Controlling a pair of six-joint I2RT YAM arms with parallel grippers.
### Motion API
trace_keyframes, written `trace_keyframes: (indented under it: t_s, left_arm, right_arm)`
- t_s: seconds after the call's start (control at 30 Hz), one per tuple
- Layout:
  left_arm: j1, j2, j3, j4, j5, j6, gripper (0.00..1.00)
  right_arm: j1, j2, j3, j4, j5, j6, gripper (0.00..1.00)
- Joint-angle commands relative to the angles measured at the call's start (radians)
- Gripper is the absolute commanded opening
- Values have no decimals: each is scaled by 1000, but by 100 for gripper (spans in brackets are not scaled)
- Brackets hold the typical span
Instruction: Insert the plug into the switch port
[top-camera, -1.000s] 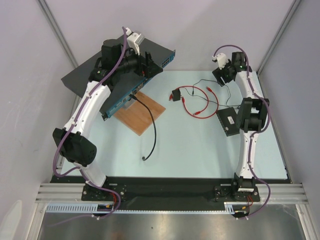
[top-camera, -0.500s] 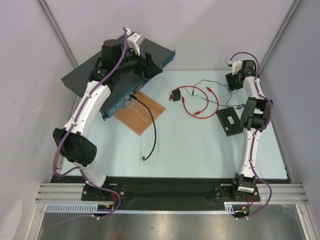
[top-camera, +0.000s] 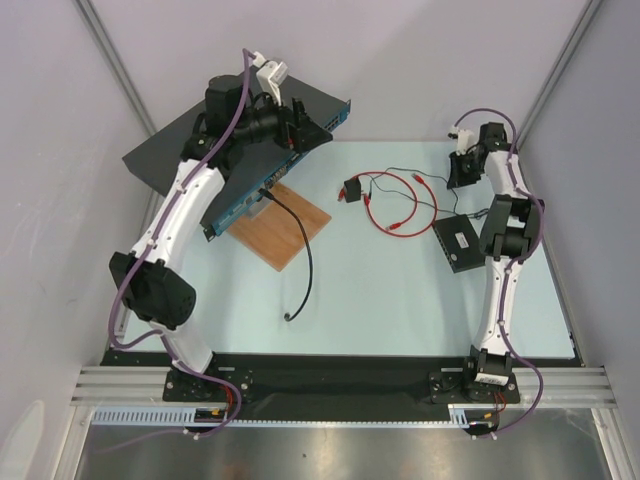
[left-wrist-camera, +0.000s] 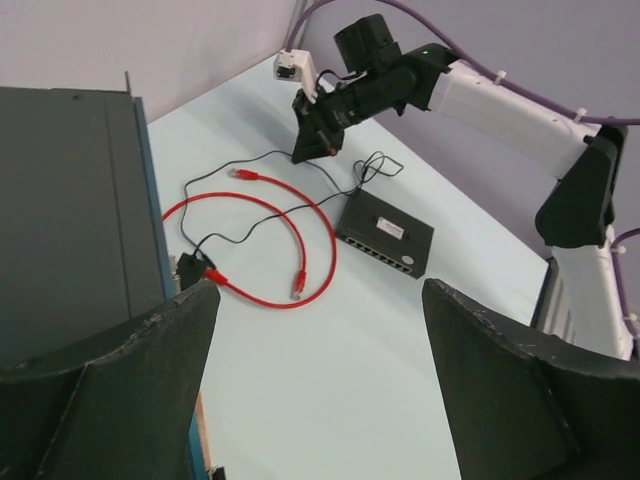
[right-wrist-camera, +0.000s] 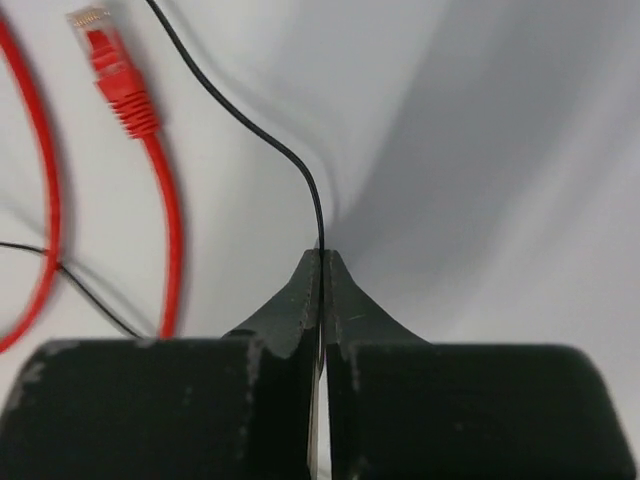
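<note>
The thin red cable (top-camera: 400, 205) loops on the pale table's far middle. One plug (right-wrist-camera: 100, 40) lies just left of and ahead of my right gripper; the left wrist view shows that plug (left-wrist-camera: 245, 174) and another one (left-wrist-camera: 298, 285). The small black switch box (top-camera: 455, 240) lies flat to the right, its port row (left-wrist-camera: 375, 250) along the side edge. My right gripper (right-wrist-camera: 322, 255) is down at the table behind the box, shut on a thin black wire (right-wrist-camera: 250, 125), not on the red cable. My left gripper (left-wrist-camera: 318, 290) hangs open and empty over the rack unit's corner.
A large dark grey rack unit (top-camera: 240, 160) with a blue front lies at the far left. A wooden board (top-camera: 285, 235) sits beside it, and a thicker black cable (top-camera: 305, 270) trails toward the front. A little black cube (top-camera: 352, 189) sits left of the red loop.
My right gripper turned, came down behind the switch box, and closed from open onto the thin black wire. The left arm shifted only slightly.
</note>
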Motion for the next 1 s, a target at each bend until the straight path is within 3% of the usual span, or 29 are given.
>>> trace_keyframes:
  t_s: [0.0, 0.2, 0.37, 0.57, 0.8, 0.9, 0.97]
  left_arm:
    - [-30, 18, 54, 93, 65, -66, 88]
    - [-124, 111, 144, 163, 51, -174, 88]
    - [-216, 240, 238, 282, 19, -385, 88]
    - [-325, 397, 331, 393, -67, -597, 86]
    - [-429, 501, 305, 479, -193, -776, 84]
    - [-458, 524, 341, 421, -312, -740, 85]
    - [-480, 532, 339, 430, -315, -723, 85]
  right_arm:
    - [-17, -161, 38, -23, -108, 144, 0]
    - [-16, -387, -135, 105, -249, 326, 0]
    - [-16, -551, -262, 150, -296, 422, 0]
    - [-23, -744, -446, 161, -322, 436, 0]
    - [-40, -890, -613, 182, -371, 403, 0]
    - [-54, -935, -678, 189, -427, 403, 0]
    - [-57, -958, -721, 178, -463, 389, 0]
